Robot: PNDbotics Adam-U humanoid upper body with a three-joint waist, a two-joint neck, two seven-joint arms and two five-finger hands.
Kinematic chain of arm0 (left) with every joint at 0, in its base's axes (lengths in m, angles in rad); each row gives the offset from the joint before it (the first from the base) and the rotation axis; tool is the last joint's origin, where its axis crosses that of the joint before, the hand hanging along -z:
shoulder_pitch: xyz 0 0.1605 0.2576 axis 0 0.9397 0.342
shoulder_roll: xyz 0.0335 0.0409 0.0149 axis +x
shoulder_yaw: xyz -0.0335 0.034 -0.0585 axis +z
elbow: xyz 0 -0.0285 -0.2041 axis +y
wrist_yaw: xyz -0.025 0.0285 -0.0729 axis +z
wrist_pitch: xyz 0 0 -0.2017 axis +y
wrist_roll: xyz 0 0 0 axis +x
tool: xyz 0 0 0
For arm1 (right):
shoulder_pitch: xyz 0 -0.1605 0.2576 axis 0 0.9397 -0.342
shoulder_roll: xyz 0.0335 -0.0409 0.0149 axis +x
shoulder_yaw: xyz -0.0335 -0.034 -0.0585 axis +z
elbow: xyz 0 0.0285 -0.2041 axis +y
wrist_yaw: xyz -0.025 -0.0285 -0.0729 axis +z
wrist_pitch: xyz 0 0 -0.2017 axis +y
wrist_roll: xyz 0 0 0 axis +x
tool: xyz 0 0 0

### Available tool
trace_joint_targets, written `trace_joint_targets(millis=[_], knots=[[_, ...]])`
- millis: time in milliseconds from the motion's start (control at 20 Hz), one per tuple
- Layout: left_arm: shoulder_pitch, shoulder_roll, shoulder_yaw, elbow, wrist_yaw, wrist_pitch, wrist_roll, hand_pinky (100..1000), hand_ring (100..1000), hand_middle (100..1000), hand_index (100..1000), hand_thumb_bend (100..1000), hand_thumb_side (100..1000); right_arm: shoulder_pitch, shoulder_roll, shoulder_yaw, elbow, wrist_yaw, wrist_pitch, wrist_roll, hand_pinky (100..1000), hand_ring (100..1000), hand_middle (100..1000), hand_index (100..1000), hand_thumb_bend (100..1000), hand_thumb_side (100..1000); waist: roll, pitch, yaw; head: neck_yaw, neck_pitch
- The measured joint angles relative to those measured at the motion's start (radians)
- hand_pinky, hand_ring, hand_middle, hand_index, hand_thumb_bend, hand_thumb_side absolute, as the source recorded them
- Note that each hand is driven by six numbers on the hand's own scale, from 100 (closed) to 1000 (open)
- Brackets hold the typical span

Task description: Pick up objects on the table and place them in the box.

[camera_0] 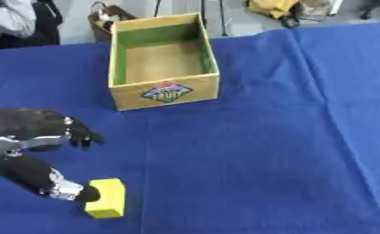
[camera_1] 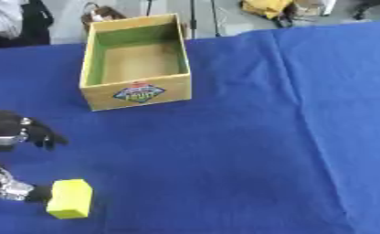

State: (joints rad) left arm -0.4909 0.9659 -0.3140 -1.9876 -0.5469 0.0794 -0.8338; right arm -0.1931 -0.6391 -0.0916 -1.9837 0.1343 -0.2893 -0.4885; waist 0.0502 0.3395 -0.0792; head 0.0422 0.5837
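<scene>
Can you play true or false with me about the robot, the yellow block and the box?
1. The box has nothing inside it. True.
2. The yellow block is inside the box. False: it lies on the blue tablecloth, near the front edge.
3. The left hand is beside the yellow block, with its thumb close to it. True.
4. The box is lying on its side. False: it stands upright, open at the top.
5. The right hand is reaching into the box. False: no right hand shows.
</scene>
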Motion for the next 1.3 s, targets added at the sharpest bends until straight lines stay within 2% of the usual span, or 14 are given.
trace_joint_targets(millis=[300, 1150, 1300], knots=[[-0.001, -0.009, -0.030, 0.000, -0.022, 0.036, 0.023, 731, 746, 738, 983, 618, 940, 0.000, 0.000, 0.000, 0.000, 0.000, 0.004, 0.001, 736, 726, 706, 801, 100, 664, 0.001, 0.000, 0.001, 0.000, 0.000], [0.023, -0.026, -0.089, 0.000, -0.129, 0.046, -0.003, 741, 767, 792, 1000, 626, 902, -0.002, 0.004, 0.001, 0.000, -0.004, 0.010, 0.005, 737, 717, 696, 797, 100, 656, 0.003, 0.005, -0.003, -0.004, -0.005], [0.038, -0.027, -0.102, 0.000, -0.145, 0.053, -0.005, 726, 766, 797, 991, 592, 892, -0.003, 0.009, 0.001, 0.000, -0.005, 0.012, 0.008, 737, 715, 695, 795, 100, 653, 0.003, 0.007, -0.006, -0.003, -0.005]])
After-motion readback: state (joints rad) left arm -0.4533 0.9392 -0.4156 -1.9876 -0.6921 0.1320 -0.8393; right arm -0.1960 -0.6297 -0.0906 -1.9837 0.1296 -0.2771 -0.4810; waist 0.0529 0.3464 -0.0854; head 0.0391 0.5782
